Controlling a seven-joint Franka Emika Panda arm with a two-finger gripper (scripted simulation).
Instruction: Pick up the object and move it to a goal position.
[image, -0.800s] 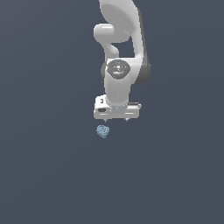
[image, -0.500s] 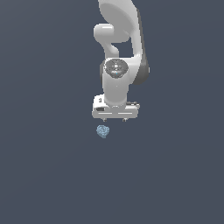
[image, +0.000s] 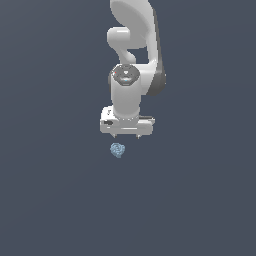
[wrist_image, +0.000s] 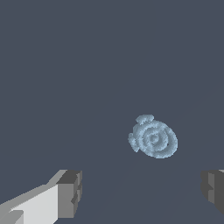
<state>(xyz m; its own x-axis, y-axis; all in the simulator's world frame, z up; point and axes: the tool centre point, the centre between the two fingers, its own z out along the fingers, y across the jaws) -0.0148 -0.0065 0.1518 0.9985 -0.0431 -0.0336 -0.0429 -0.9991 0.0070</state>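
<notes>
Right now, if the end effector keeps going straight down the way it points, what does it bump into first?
Probably the bare gray floor. The end effector is open, and the little blue object sits off its line, though depth is unclear.

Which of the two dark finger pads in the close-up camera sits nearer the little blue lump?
The bare dark pad at the picture's edge, not the pad on the white finger. The pale blue object lies off-centre between them, touching neither.

A plain, flat, dark slate-blue surface (image: 50, 200) fills both views edge to edge. It has no texture, seams or markings. No walls, furniture or windows show. Lighting is soft and even throughout.
</notes>
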